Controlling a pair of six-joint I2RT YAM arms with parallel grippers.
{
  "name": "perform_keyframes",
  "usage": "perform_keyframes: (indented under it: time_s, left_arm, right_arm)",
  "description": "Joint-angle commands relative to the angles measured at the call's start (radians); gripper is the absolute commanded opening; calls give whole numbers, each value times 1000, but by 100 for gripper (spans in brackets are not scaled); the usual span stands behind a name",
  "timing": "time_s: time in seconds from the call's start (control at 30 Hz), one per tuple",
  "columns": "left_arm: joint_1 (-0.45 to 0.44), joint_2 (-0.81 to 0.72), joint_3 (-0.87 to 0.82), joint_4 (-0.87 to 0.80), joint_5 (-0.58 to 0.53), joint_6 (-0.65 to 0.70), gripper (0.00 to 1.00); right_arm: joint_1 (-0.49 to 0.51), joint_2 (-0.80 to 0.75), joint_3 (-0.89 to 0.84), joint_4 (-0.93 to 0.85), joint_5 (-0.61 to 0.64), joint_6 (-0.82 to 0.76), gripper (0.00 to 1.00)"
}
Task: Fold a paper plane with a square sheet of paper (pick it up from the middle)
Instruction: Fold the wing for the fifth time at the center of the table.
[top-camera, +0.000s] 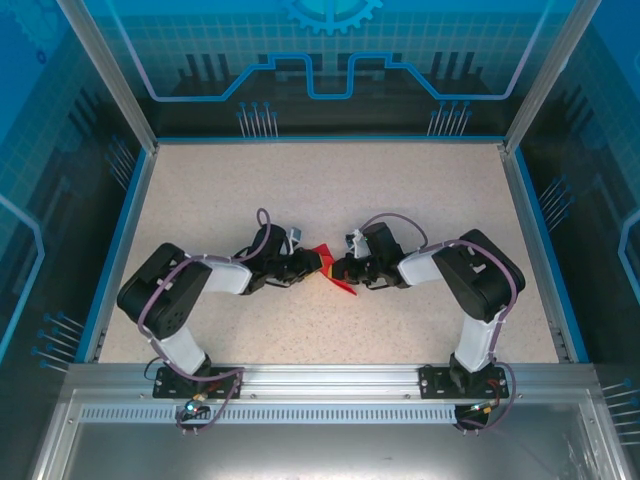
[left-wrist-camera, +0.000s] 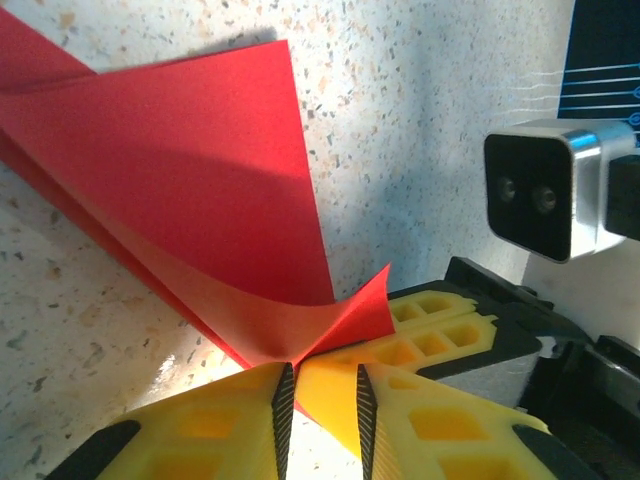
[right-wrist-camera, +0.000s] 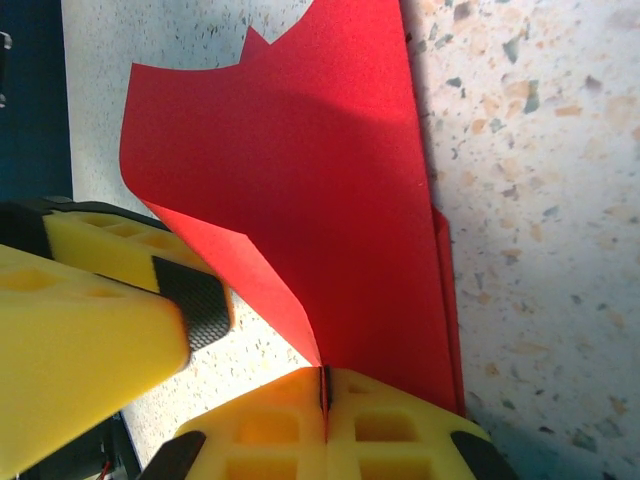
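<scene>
1. In the top view the left arm (top-camera: 185, 290) reaches from its base at the near edge toward the middle of the speckled worktop (top-camera: 300, 180).
2. The left claw (top-camera: 308, 265) sits at the left end of the red paper plane (top-camera: 325, 256). In its own wrist view the left claw (left-wrist-camera: 322, 375) has its black pads (left-wrist-camera: 283, 405) a narrow gap apart, so it is released. A lifted corner of the paper plane (left-wrist-camera: 180, 170) ends right at the mouth of that gap.
3. The paper plane lies mid-worktop between the two claws. It is only partly folded: a long flat strip rests on the worktop (left-wrist-camera: 400, 100), and a broad flap curls up off it.
4. The right claw (top-camera: 342, 270) meets the paper from the other side, close to the left one. In the right wrist view the right claw (right-wrist-camera: 325, 375) is clenched, and the crease of the paper plane (right-wrist-camera: 320, 200) runs into the seam between its fingers. The left claw (right-wrist-camera: 185, 265) shows just beside the flap's curled edge.
5. The right arm (top-camera: 480, 280) bends back to its base at the near edge.
</scene>
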Motion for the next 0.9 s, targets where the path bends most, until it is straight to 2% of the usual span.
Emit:
perform_keyframes:
  time_s: [0.0, 0.33, 0.6, 0.87]
  left_arm:
    - [-11, 27, 26, 28, 13, 23, 26]
    - [-12, 71, 41, 75, 11, 30, 25]
    - [-13, 113, 71, 32, 3, 32, 23]
    - [-13, 110, 91, -68, -38, 34, 22]
  right_arm:
    - [-14, 21, 21, -36, -25, 3, 0]
    - [-14, 34, 24, -50, -21, -4, 0]
    - [-14, 33, 34, -75, -16, -18, 0]
    - [-13, -6, 41, -121, -13, -69, 13]
